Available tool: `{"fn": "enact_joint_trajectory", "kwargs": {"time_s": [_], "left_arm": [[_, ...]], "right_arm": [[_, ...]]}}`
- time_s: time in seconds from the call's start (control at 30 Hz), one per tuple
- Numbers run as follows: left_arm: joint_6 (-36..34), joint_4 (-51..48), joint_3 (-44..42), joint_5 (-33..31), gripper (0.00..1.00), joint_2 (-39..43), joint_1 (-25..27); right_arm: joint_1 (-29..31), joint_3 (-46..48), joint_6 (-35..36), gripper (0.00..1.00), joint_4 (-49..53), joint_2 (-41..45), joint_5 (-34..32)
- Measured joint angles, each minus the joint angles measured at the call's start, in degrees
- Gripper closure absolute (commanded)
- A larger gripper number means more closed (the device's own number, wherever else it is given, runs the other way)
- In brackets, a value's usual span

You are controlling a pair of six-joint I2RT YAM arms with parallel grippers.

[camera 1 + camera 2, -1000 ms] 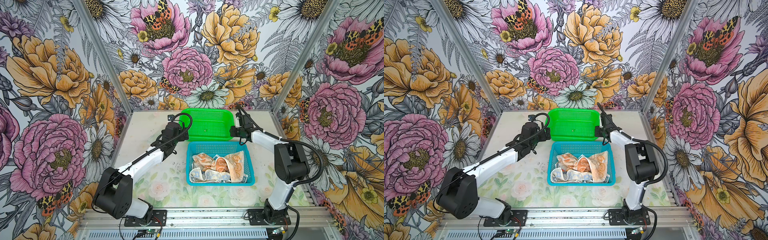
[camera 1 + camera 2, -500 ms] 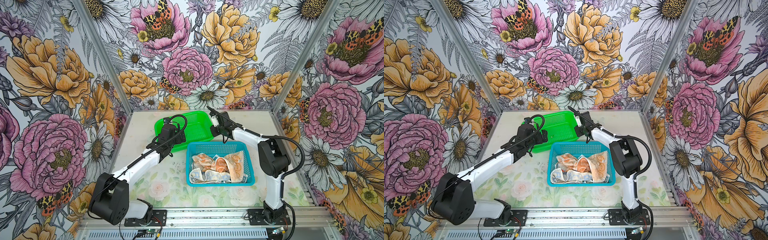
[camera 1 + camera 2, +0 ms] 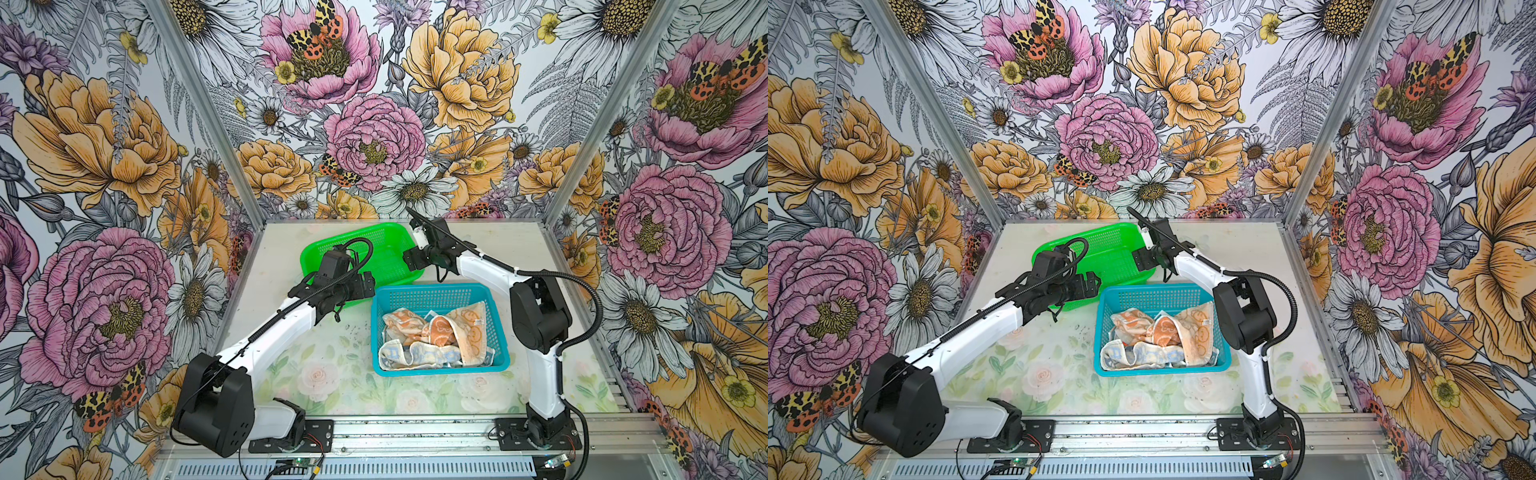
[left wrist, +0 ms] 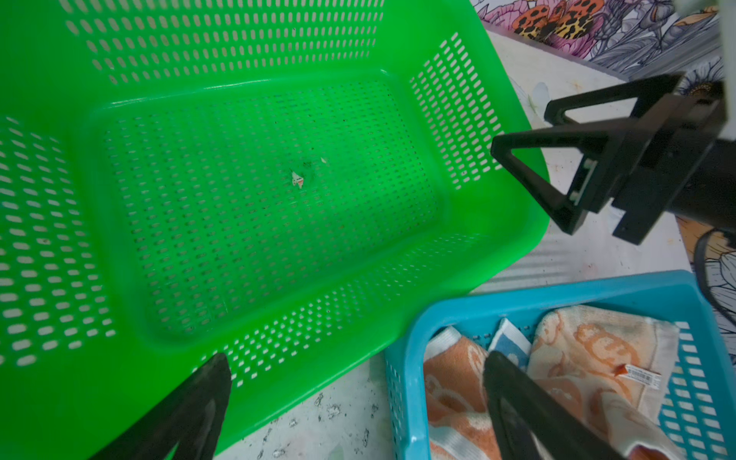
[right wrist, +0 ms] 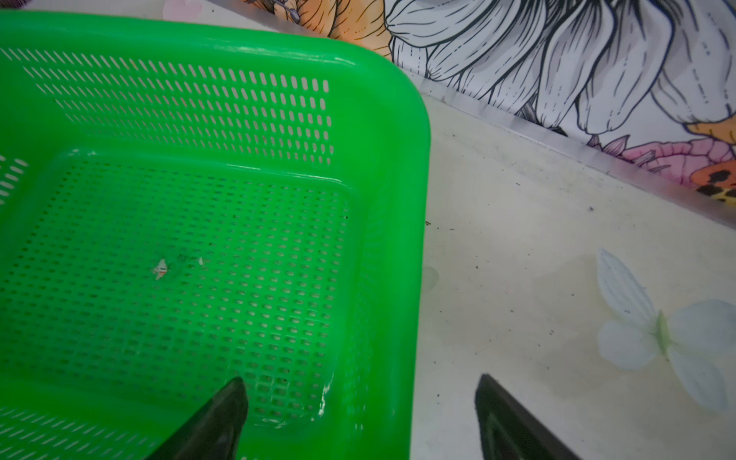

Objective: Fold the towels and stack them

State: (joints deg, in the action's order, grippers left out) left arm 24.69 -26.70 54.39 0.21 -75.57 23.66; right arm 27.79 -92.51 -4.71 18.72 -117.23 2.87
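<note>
The towels point(image 3: 436, 338) point(image 3: 1163, 338) lie crumpled in a blue basket point(image 3: 440, 289) point(image 3: 1154, 289); orange, cream and blue cloth shows, and a white tag. They also show in the left wrist view as towels point(image 4: 577, 350) inside the blue basket point(image 4: 557, 290). My left gripper point(image 3: 363, 286) point(image 3: 1090, 284) point(image 4: 358, 366) is open and empty, hanging over the gap between the green basket point(image 3: 390, 249) point(image 3: 1113, 245) point(image 4: 259, 199) and the blue one. My right gripper point(image 3: 413, 262) point(image 3: 1140, 259) point(image 4: 521, 128) point(image 5: 361, 384) is open, straddling the green basket's point(image 5: 199, 259) right wall.
The green basket holds only a small scrap and sits skewed at the back, its near corner close to the blue basket's far rim. Floral walls with metal posts close in three sides. The table point(image 3: 332, 365) is bare in front of the left arm.
The green basket has slid left and turned askew, with my right gripper shut on its right rim. That gripper has now opened. My left gripper shifted left and nearer.
</note>
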Motion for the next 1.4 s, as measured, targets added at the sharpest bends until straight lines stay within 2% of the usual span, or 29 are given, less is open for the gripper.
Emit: {"fn": "enact_joint_trajectory", "kwargs": {"time_s": [0.3,0.47,0.8,0.9,1.17,1.4], "left_arm": [[-2.93,-9.99,0.07,-3.98,0.13,0.96,0.2],[-4.94,-12.48,0.79,-6.54,0.25,-1.62,0.17],[-7.06,-13.6,5.68,-11.45,0.34,-8.48,2.14],[-7.72,-14.71,7.41,-13.44,0.43,-10.32,3.67],[-9.01,-15.45,9.49,-16.33,0.54,-13.2,4.35],[-9.09,-15.74,10.47,-18.03,0.57,-15.45,4.39]], "right_arm": [[-2.82,8.92,-6.51,0.01,0.0,13.4,2.84],[-4.44,14.23,-8.2,0.0,-0.09,18.4,3.54],[-5.79,21.24,-10.4,0.01,0.39,23.08,5.79],[-6.45,22.69,-10.75,0.01,0.35,24.28,6.23],[-8.35,25.05,-10.95,0.01,0.35,26.58,7.43],[-8.76,25.64,-11.58,0.01,0.33,26.91,8.28]]}}
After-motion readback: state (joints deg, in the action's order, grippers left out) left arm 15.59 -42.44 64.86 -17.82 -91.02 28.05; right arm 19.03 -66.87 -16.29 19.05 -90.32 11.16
